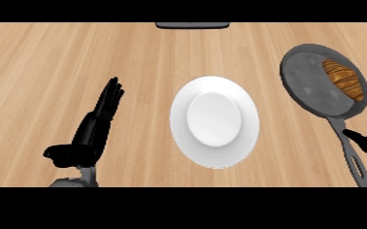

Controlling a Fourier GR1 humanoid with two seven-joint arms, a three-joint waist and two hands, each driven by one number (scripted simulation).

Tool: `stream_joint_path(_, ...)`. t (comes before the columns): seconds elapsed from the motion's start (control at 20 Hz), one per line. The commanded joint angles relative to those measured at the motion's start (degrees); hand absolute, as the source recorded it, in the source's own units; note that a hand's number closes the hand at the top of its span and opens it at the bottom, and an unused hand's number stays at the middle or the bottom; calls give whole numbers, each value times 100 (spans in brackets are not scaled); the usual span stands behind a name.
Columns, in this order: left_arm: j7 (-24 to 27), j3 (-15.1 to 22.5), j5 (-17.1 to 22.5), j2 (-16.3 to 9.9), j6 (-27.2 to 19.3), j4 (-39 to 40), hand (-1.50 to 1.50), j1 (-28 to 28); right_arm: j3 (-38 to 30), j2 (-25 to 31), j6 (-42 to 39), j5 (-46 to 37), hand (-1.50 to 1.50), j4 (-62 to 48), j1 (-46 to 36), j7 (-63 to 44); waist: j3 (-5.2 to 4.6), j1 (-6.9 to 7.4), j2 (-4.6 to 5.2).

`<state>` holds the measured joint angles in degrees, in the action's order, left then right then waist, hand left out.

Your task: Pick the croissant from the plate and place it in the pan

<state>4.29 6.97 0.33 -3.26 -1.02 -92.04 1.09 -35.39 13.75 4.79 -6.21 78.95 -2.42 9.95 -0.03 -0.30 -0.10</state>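
Croissant (343, 79) lies in pan (315, 89) on wooden counter (86, 48).

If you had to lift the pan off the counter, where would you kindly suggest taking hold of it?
Grip the pan by its long handle, coming from the near right side. The handle sticks out toward the robot, and the croissant lies in the bowl, so the rim is a poorer choice.

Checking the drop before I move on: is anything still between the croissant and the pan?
No. The croissant already lies inside the pan, at its right side. The plate holds nothing, and nothing visible stands between them.
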Motion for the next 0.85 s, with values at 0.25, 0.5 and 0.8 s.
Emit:
stream_joint_path(0.25, -299, 193, -240, 265, -156, -282, 0, 73, 438, -178, 376, -343, -150, 1065, 548, -665, 1, 19, 3)
stream_joint_path(0.5, -105, 50, -233, 157, -20, -205, 0, -109, 427, -95, 240, -228, -150, 1146, 797, -590, 2, 19, 5)
stream_joint_path(0.8, 515, -32, -242, 202, 24, 397, 0, -99, 583, -97, 842, -807, -150, 880, 626, -386, 1, 19, 10)
